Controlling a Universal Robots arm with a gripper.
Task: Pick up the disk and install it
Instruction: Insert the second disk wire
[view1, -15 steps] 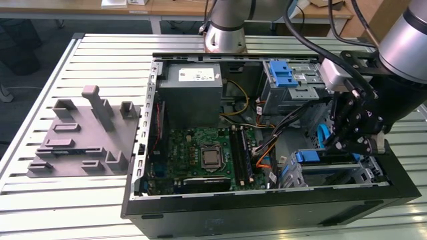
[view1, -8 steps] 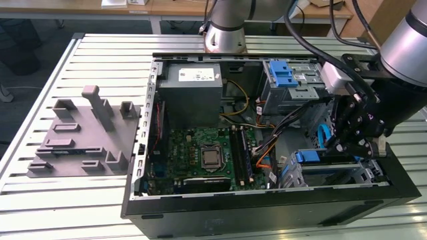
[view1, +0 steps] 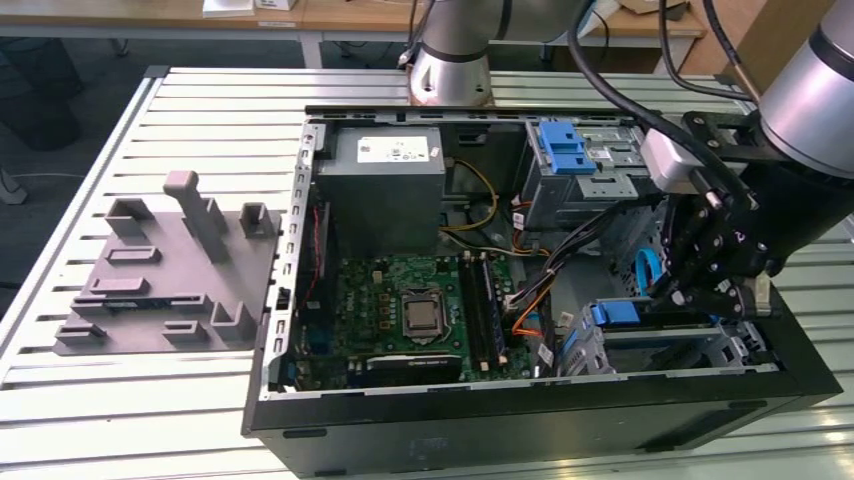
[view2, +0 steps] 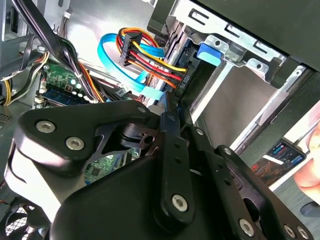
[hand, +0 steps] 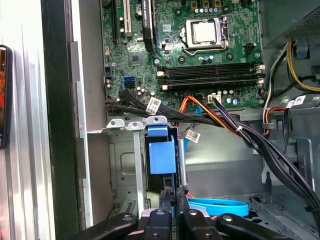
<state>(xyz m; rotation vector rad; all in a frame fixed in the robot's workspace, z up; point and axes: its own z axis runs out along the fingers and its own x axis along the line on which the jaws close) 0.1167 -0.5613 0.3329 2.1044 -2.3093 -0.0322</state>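
An open black computer case (view1: 534, 420) lies on a slatted metal table (view1: 80, 400). At the exterior view's right, the robot arm reaches down into the case's lower right corner, its gripper (view1: 694, 290) hanging just above a silver drive bay (view1: 694, 345) with a blue latch (view1: 617, 313). In the first wrist view the two fingers (hand: 172, 200) stand slightly apart, closed on something thin between them, close below the blue latch. The disk cannot be made out for certain. Black cables (hand: 260, 145) crowd the bay's edge, leaving little free room. A grey fixture (view1: 167, 270) sits well apart at middle left.
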